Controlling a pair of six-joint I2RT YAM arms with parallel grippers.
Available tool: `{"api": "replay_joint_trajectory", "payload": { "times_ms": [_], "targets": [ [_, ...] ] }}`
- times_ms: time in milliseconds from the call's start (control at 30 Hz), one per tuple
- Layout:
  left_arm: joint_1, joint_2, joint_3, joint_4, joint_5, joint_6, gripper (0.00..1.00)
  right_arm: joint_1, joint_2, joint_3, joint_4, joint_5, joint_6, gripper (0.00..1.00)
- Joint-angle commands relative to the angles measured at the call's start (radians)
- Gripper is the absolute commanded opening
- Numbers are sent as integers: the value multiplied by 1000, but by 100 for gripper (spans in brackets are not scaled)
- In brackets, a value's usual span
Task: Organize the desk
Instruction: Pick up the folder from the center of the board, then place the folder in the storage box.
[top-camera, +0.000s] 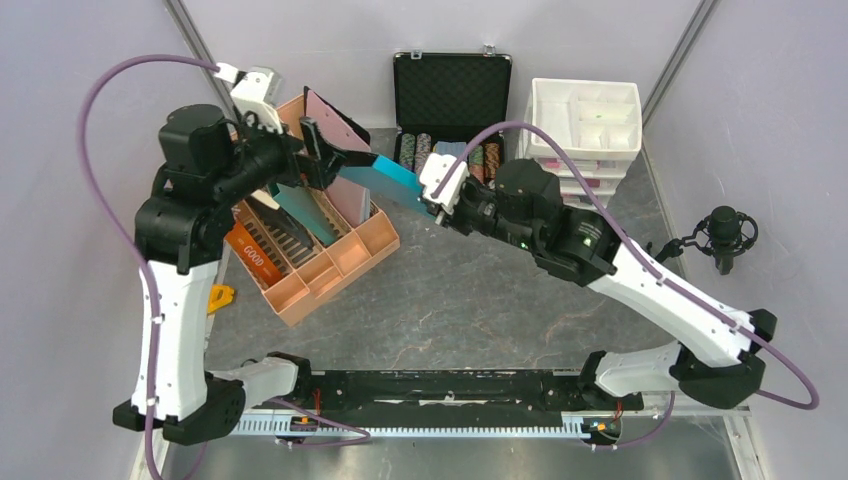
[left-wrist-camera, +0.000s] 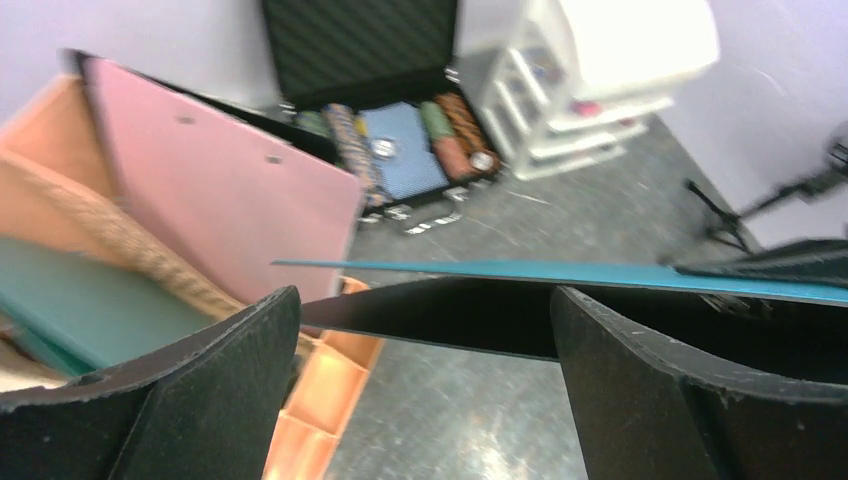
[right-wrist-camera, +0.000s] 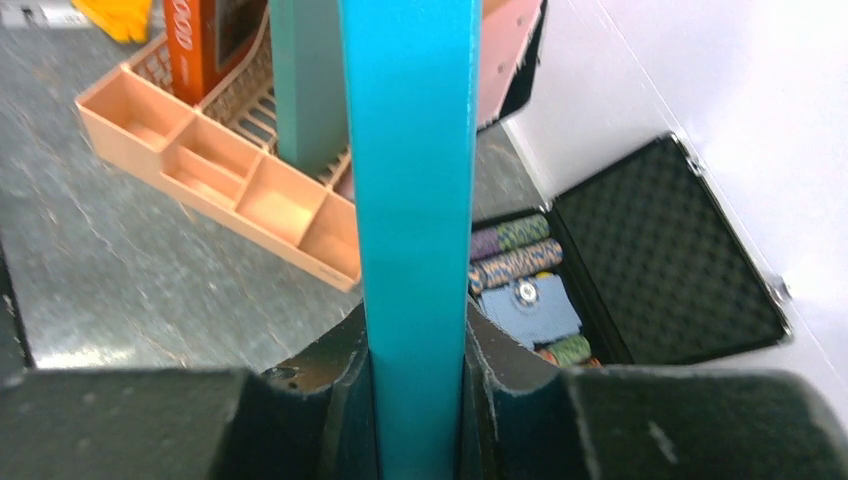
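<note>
Well, the right gripper (top-camera: 437, 205) is pinching one end of a flat blue book (top-camera: 385, 180) tight between its fingers and holding it up in the air near the far edge of the tabletop (top-camera: 480, 300). The book is pointing toward the far left corner. There the left gripper (top-camera: 318, 155) is hovering at the book's other end with its two fingers spread wide apart. I cannot tell if those fingers are touching the book.

The dark grey, stony tabletop is lying under both arms, with pale walls around it. A peach tray (top-camera: 345, 262) is sitting by the far left corner, holding a pink folder (top-camera: 335, 125), a green book (top-camera: 300, 210) and an orange book (top-camera: 255, 255). A black case (top-camera: 450, 85) is standing open at the far edge, and white drawers (top-camera: 585, 125) are sitting in the far right corner.
</note>
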Motion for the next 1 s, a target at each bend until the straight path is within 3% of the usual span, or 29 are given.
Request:
{"api": "replay_joint_trajectory", "payload": {
  "times_ms": [0,267,533,633,833,967],
  "targets": [
    [3,-17,82,-80,-283,104,100,-14,88,185,131,-88,108,0],
    [4,-29,154,-29,-441,290,100,-42,261,303,149,-176,151,0],
    [3,-18,198,-43,-393,586,100,-94,261,194,214,-235,175,0],
    [3,-25,195,-87,-295,583,100,-114,266,185,247,-285,204,0],
    [3,-29,138,-139,-111,436,100,-134,314,232,309,-375,244,0],
    [3,-41,68,-115,-95,442,100,-161,336,261,317,-435,272,0]
  ]
}}
